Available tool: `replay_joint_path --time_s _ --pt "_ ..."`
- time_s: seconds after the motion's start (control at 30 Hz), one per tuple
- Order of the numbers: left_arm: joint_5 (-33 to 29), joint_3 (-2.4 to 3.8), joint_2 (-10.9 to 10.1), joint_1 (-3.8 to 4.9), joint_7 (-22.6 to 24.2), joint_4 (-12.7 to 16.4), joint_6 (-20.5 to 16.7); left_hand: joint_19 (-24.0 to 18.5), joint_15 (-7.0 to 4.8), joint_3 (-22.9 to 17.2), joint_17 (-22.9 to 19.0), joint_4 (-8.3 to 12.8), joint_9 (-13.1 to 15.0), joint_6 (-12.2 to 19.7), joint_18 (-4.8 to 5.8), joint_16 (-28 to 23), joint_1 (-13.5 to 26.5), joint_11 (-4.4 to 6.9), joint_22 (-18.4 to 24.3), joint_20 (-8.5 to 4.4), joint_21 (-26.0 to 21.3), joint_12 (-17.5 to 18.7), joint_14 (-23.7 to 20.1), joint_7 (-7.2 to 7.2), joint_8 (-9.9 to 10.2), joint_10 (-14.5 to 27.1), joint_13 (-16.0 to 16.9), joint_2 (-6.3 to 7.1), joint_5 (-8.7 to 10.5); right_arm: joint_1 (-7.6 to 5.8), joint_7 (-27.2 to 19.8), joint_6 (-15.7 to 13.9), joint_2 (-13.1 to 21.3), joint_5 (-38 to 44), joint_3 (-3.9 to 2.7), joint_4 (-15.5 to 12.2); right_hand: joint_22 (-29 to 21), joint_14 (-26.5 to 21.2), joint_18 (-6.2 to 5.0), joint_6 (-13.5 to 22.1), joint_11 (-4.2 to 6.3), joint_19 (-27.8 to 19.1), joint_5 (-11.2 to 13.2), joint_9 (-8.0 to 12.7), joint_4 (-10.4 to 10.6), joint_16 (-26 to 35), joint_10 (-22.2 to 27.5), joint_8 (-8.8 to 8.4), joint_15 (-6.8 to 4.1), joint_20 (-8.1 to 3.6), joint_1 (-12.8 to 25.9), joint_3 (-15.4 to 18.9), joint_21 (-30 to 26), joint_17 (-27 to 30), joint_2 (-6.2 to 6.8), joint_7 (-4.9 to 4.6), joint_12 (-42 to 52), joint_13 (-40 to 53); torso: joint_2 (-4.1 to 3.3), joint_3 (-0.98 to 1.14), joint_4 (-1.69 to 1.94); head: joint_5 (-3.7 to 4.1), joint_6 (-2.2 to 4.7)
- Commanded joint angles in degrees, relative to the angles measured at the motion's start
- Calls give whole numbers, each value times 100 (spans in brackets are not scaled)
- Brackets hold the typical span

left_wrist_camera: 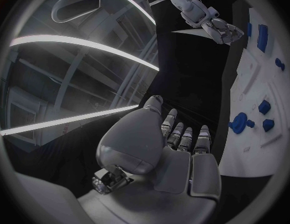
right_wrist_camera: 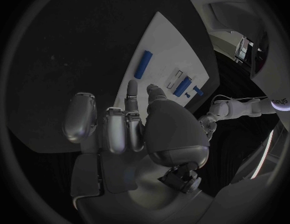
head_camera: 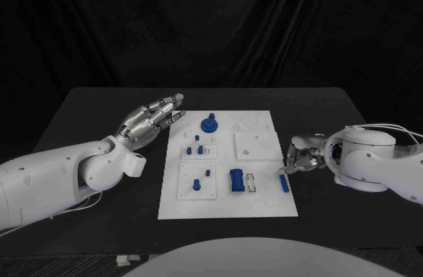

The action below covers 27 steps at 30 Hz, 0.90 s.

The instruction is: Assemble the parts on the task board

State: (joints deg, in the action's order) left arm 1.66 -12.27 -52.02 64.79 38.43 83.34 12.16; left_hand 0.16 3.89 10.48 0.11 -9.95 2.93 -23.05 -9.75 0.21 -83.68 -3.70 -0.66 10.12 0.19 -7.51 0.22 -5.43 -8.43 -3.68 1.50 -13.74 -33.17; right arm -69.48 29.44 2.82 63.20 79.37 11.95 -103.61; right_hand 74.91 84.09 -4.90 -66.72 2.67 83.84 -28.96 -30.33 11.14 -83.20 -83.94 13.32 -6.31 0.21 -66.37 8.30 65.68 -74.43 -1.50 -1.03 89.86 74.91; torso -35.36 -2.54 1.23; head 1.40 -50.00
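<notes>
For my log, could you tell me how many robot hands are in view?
2: left hand by the task board's far left edge, right hand at its right edge.

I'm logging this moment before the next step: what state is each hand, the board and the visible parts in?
left hand: open, fingers extended, holds nothing, beside the board's left edge.
right hand: empty, fingers pointing down at the board's right edge.
task board: flat on the table.
slim blue bar: lying loose near the right hand.
blue block: lying on the board.
round blue part: lying flat on the board.
</notes>
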Motion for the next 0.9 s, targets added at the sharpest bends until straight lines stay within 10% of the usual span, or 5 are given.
replay_joint_path --time_s 0.03,0.33,0.9 --pt "-6 5 8 -9 43 -11 53 6 -20 4 -5 24 2 -9 -41 -7 -40 -36 -1 -16 2 -7 -18 -12 -14 -5 3 12 -31 36 198 38 -27 104 -2 8 890 360 36 32 36 6 73 -19 -10 -25 -606 43 -43 -40 -24 30 26 -4 -35 23 14 1509 -2 2 0 -6 0" --pt "-6 5 31 -9 -54 -45 86 9 -3 -13 -8 19 -5 26 -44 -13 -40 -59 -6 7 4 5 -20 -34 -7 6 0 -22 -31 82 348 285 -117 104 -2 45 894 366 31 -2 67 16 366 -225 39 -62 -606 181 -72 -66 24 110 0 -27 -92 57 14 1509 0 0 2 -8 0" --pt "-6 5 59 -10 -179 -111 155 16 32 -26 -4 33 -8 52 -47 -5 -50 -88 -23 56 10 11 -17 -59 -4 13 0 -29 -35 229 496 735 -273 11 -1 141 852 337 5 208 26 -24 141 -164 -79 -23 -606 10 -32 -41 -176 95 -178 106 -97 7 14 1509 -2 0 3 -17 0"
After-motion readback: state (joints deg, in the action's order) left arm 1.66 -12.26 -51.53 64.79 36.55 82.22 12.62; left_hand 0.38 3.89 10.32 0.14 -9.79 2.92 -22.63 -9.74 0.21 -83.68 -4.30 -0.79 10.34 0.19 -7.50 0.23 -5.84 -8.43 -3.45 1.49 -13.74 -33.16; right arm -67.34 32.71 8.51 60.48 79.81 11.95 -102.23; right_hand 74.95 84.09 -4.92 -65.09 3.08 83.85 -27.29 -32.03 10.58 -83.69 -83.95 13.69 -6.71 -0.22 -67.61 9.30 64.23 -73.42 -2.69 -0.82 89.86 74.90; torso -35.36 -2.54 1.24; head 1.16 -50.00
